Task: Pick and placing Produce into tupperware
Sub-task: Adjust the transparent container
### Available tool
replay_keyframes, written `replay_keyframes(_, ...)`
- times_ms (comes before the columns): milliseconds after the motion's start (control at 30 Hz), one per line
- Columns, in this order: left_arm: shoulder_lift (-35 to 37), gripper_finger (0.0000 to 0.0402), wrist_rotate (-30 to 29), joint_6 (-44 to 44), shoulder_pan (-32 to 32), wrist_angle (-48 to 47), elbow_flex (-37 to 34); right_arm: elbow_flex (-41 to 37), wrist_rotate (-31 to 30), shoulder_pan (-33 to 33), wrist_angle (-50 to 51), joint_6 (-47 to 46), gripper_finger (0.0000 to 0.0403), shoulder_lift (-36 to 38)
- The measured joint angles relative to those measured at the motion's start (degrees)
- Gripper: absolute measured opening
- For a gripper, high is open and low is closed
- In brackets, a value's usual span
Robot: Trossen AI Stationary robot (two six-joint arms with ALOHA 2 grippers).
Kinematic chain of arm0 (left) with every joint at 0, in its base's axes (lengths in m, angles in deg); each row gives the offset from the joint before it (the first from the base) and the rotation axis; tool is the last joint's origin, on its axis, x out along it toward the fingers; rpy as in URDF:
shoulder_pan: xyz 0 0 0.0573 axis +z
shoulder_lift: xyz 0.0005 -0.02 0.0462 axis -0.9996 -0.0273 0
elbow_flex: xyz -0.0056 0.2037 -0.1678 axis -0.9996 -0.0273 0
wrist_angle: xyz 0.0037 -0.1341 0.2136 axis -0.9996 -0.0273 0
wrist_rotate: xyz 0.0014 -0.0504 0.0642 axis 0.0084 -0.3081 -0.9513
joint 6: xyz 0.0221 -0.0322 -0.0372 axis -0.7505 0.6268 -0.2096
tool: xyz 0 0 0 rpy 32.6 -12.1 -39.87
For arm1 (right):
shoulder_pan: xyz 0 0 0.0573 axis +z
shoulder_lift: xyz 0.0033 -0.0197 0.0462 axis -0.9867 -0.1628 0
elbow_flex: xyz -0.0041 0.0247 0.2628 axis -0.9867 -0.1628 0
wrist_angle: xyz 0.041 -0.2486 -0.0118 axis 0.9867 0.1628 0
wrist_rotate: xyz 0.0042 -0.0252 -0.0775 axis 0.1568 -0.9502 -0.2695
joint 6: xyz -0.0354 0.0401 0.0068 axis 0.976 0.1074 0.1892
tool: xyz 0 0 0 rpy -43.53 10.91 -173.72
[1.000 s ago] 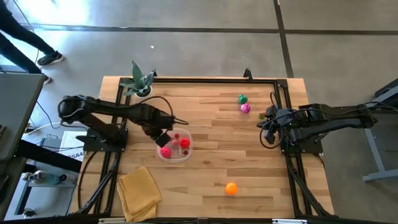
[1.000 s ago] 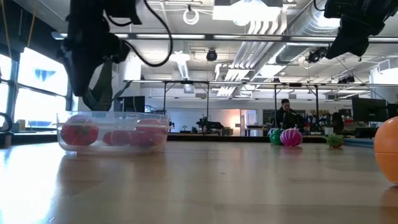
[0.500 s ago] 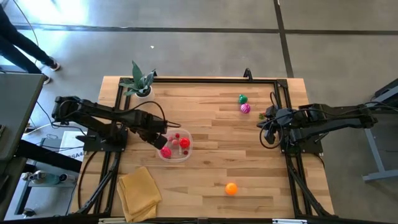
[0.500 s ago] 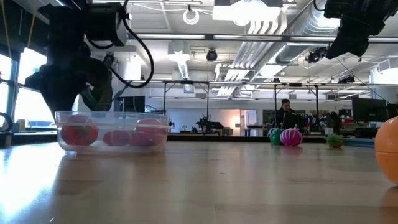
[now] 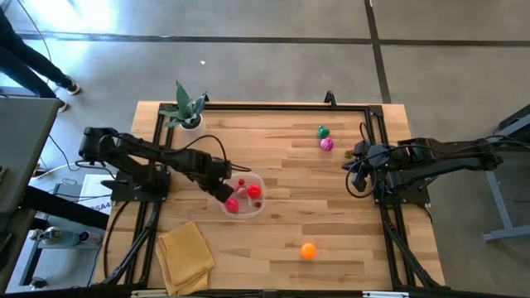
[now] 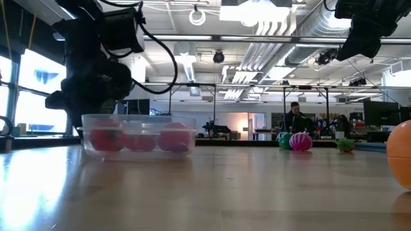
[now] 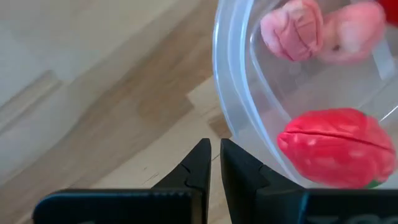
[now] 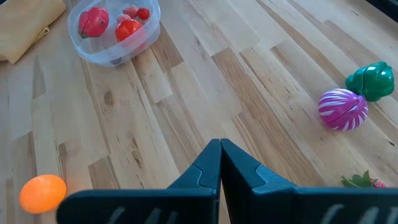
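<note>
An orange toy fruit (image 5: 308,251) lies alone on the wooden table (image 5: 331,215) toward its near edge, well apart from everything else; the low view catches it as an orange curve (image 6: 400,156) at the frame's right side. A folded yellow cloth (image 5: 185,255) sits at the near left corner.

Farther in, the round clear tupperware (image 5: 243,194) stands left of centre, holding several pieces of red and pink toy produce (image 5: 242,195). In the low view the tub (image 6: 139,134) shows three reddish pieces through its wall. The left gripper (image 5: 222,189), low over the table, sits right at the tub's left rim; its wrist camera shows the two dark fingers (image 7: 198,167) drawn together with only a thin slit between them, holding nothing, their tips just beside the clear wall (image 7: 249,93), with a red toy vegetable (image 7: 339,147) and a pink piece (image 7: 293,29) inside.

The right gripper (image 5: 355,172) waits above the table's right side, its fingers (image 8: 211,163) pressed together and empty, well apart from the tub (image 8: 114,30).

Toward the far edge, a magenta-pink toy vegetable (image 5: 327,144) rests just beside a green one (image 5: 322,131); the right wrist view shows the pair touching (image 8: 342,108) (image 8: 370,80), and a red piece with green leaves (image 8: 361,182) near them. A leafy potted plant (image 5: 186,108) stands at the far left corner.

A person's legs (image 5: 33,58) show on the floor beyond the table.
</note>
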Motion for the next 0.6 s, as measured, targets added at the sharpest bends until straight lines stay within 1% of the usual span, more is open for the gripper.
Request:
replay_keyframes(200,-3.6,0.0026,0.7,-2.3,0.0,5.4,0.9,0.0,0.0,0.0,0.0,0.0,0.0000,0.0)
replay_keyframes(600,-11.1,0.0026,-0.4,-7.7,0.0,5.7,9.8,0.0,0.0,0.0,0.0,0.0,0.0000,0.0)
